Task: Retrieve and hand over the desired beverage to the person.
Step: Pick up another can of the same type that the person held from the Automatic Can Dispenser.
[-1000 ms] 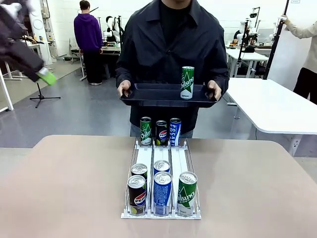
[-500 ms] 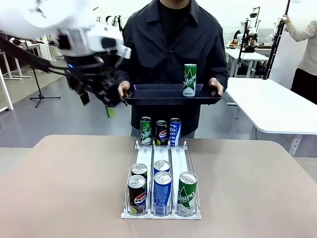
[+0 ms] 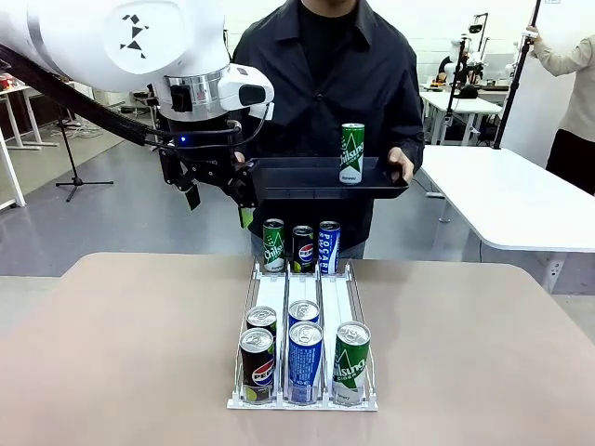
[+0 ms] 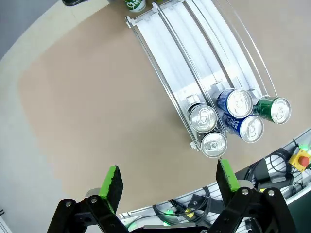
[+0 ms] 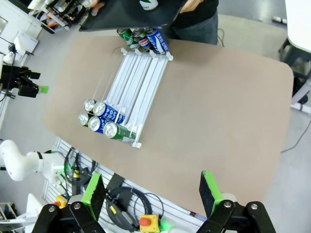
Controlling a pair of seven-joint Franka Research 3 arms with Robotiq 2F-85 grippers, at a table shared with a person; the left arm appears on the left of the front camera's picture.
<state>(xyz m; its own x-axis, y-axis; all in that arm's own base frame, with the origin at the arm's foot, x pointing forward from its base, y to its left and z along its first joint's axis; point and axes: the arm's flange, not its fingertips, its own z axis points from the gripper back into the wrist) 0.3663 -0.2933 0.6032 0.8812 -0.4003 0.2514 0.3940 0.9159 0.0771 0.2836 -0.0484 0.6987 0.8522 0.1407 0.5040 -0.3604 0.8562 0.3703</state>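
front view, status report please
Left tool open, empty, aloft. Right tool open, empty. Green can stands on person's tray. Nothing blocks rack.

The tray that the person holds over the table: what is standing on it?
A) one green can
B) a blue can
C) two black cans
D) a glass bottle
A: a single green can stands upright on the black tray held by the person.
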